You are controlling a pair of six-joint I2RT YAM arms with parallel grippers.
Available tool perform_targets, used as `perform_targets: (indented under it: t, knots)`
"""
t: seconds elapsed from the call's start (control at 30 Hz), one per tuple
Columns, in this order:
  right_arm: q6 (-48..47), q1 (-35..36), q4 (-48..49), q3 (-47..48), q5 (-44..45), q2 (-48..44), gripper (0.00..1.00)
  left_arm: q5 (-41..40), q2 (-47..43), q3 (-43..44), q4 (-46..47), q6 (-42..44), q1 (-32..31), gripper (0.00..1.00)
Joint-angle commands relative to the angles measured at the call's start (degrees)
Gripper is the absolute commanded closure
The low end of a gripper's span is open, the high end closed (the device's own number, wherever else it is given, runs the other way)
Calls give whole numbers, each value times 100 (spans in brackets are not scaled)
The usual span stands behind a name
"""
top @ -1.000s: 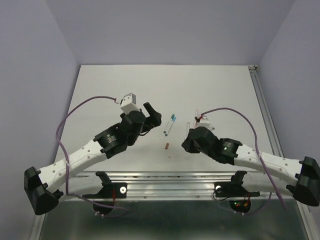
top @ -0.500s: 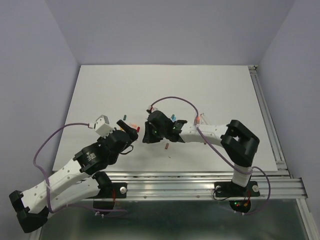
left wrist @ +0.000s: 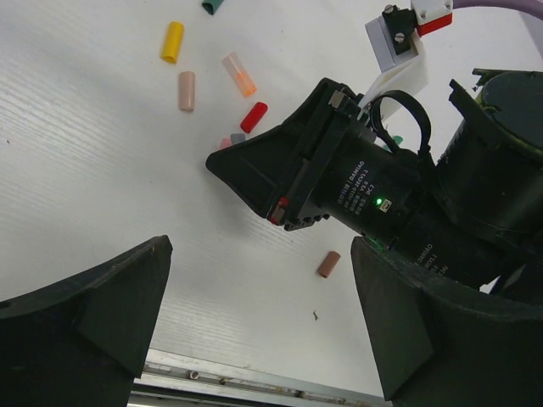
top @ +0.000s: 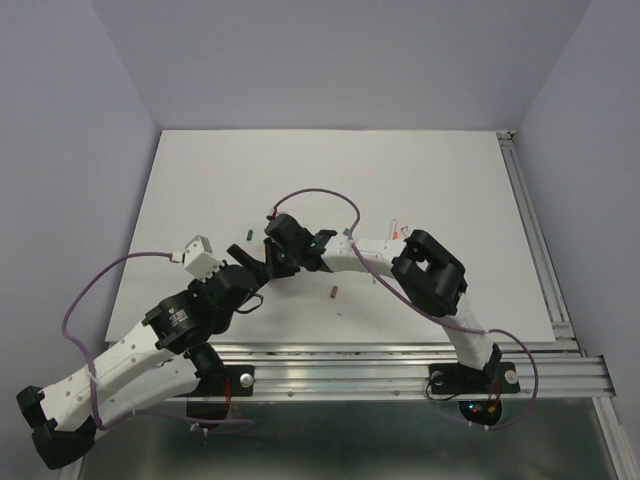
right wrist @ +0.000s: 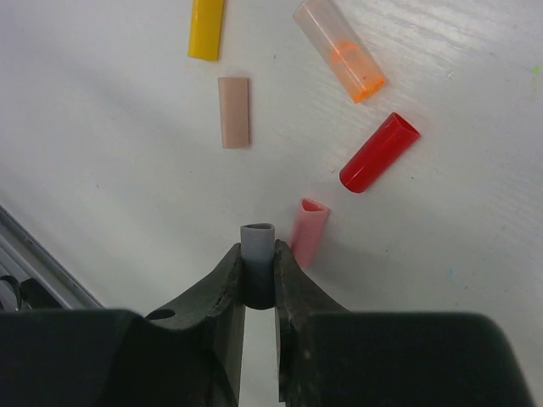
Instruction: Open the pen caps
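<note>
My right gripper [right wrist: 259,264] is shut on a short grey pen cap [right wrist: 258,241], held upright just above the white table. Loose caps lie beyond it: pink [right wrist: 308,231], red [right wrist: 379,153], clear orange [right wrist: 339,59], beige [right wrist: 234,111] and yellow [right wrist: 206,27]. In the top view the right gripper [top: 270,256] reaches far left, close to my left gripper [top: 250,270]. The left gripper [left wrist: 263,339] is open and empty, looking at the right wrist and the same caps. A brown cap [left wrist: 328,264] lies apart. A pen [top: 398,230] shows partly behind the right arm.
A teal cap [left wrist: 212,7] lies at the far edge of the cap group. The table's metal front rail [top: 350,360] runs along the near edge. The right arm's elbow [top: 430,272] stands over the table's middle right. Purple cables loop off both wrists.
The right arm has swung far left across the table and now holds the grey cap over the cap group. The left arm has drawn back toward the near left.
</note>
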Motion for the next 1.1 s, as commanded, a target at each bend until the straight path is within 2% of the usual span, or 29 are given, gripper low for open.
perform_targets:
  t: [0.0,0.27,0.57,0.7,0.87,0.97,1.0,1.03,1.07]
  knots:
    - [7,23,-183,407,-100,47,82,-226,-48,-114,-39,0,24,1]
    - [104,32,-122,364,-320,-23,69,-164,-65,-115,58,114,24,1]
    - [183,32,-60,249,-417,-339,64,-76,-118,-53,84,176,24,1]
    - [210,32,-25,-5,-303,-655,64,-32,-101,-36,163,228,24,1]
    - [271,32,-7,-776,338,-1558,61,169,-65,-1,461,544,24,1]
    - [428,32,-95,-1496,1093,-2306,54,302,-57,-18,751,790,24,1]
    - [482,23,-121,-1691,1330,-2508,47,337,-39,-27,865,878,24,1]
    - [560,23,-252,-1919,1819,-2754,36,398,4,-27,971,1001,24,1]
    - [648,23,-349,-2113,2085,-2965,32,451,48,-27,1111,1133,24,1]
